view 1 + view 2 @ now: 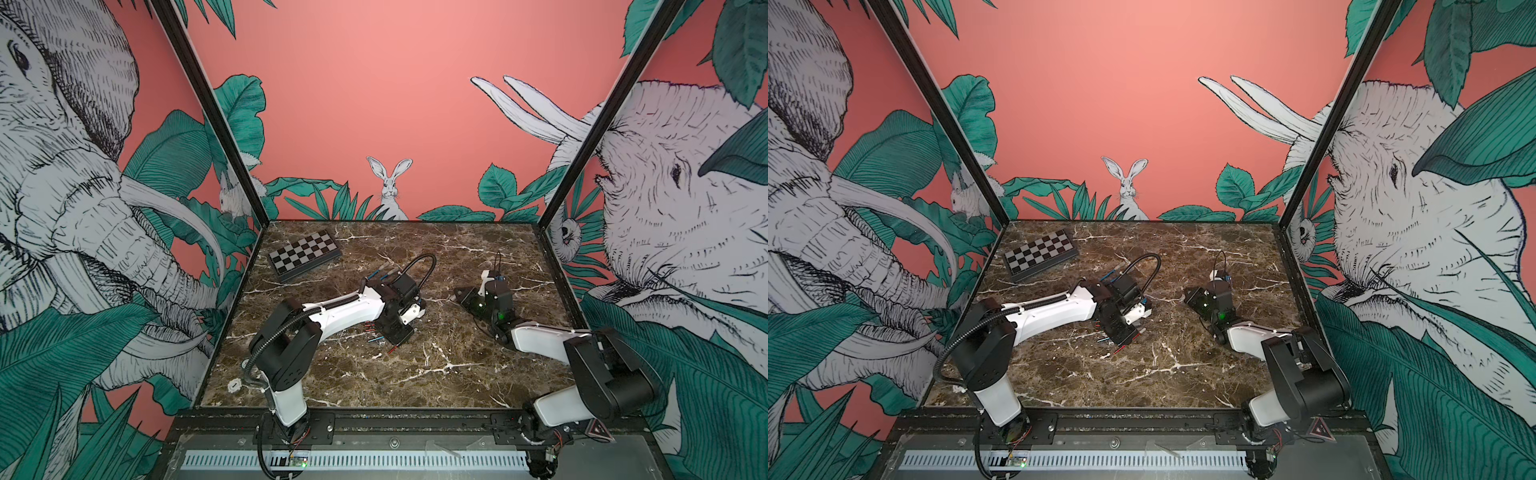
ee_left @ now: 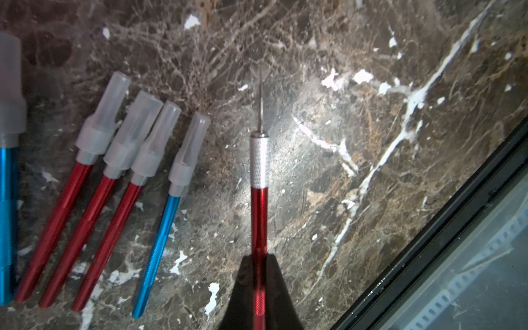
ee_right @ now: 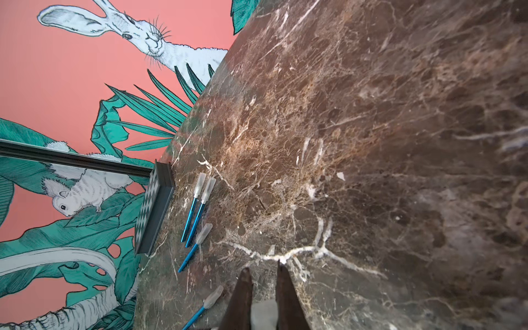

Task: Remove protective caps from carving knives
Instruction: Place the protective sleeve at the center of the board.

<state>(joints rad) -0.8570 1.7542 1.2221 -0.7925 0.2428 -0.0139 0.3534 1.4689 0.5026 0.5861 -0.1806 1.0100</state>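
Caps (image 2: 105, 114) sit on nine knives as far as shown; one is off. The left gripper (image 2: 258, 265) is clamped on a red knife (image 2: 259, 217) with its blade bare, near the middle of the table (image 2: 371, 228). Beside it lie five capped knives (image 2: 123, 211), three red and two blue. Four capped blue knives (image 3: 197, 220) lie by the board (image 3: 155, 208). The right gripper (image 3: 264, 274) is closed on a pale translucent piece, judged to be the pulled cap (image 3: 264, 313). Remaining: drop it, set down the bare knife, strip nine more.
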